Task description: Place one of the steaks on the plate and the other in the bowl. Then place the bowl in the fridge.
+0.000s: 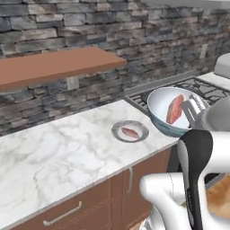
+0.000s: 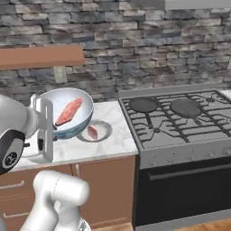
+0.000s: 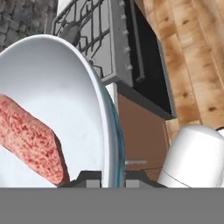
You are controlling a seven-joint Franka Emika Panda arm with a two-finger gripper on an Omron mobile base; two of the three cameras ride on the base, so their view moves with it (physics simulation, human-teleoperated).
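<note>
My gripper (image 1: 192,108) is shut on the rim of the pale blue bowl (image 1: 164,117), holding it tilted above the counter's right end by the stove. One pinkish-red steak (image 1: 175,109) lies inside the bowl. In the hand view the bowl's rim (image 3: 114,144) runs down between my fingertips (image 3: 89,178), and the steak (image 3: 28,142) rests against the white inside. The other steak (image 1: 130,132) lies on the grey-rimmed plate (image 1: 117,130) on the marble counter, just left of the bowl. From the right base view, the bowl (image 2: 81,118) hangs just left of the plate (image 2: 104,131). The fridge is out of view.
A gas stove (image 2: 180,131) with two dark pans (image 2: 143,104) (image 2: 185,107) stands right of the counter, its black oven door below. A wooden shelf (image 1: 54,65) juts from the stone wall above the marble counter (image 1: 54,157). Wood cabinets sit beneath.
</note>
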